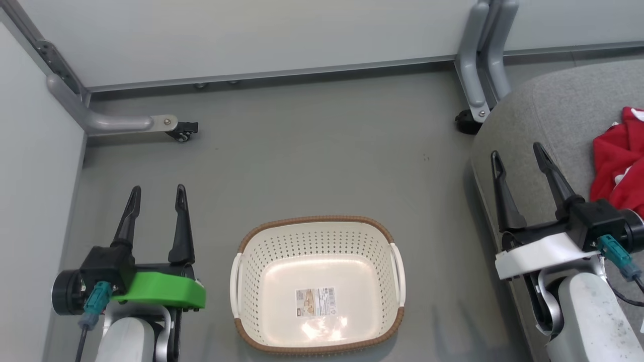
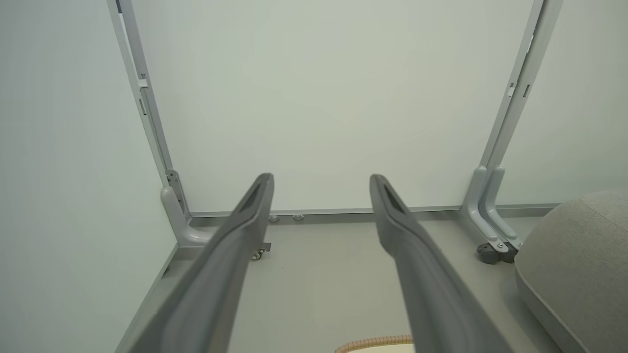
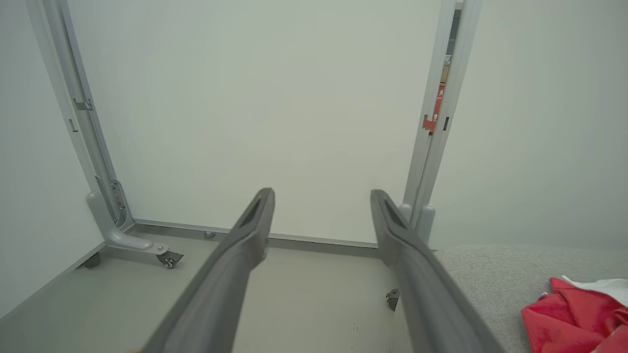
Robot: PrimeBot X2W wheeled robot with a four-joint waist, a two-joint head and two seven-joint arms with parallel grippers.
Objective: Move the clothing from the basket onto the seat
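A grey floor (image 1: pixel 322 161) is closed in by pale partition panels (image 1: pixel 251 35) on grey metal feet with small casters (image 1: pixel 183 131). The basket (image 1: pixel 317 219) stands on the floor between the two arms, its paper label (image 1: pixel 315 301) plain to see on the base. The grey seat (image 1: pixel 553 110) is to the robot's right, well apart from the basket. The red clothing (image 1: pixel 616 171) lies bunched on the seat's top, well in from the rounded edge that faces the basket, with a bit of white showing in the folds.

The left gripper (image 1: pixel 157 190) hangs over the floor just beside the basket's left side, fingers spread wide, grasping nothing. The right gripper (image 1: pixel 517 150) is over the seat's edge, near the clothing but apart from it, spread just as wide and likewise released.
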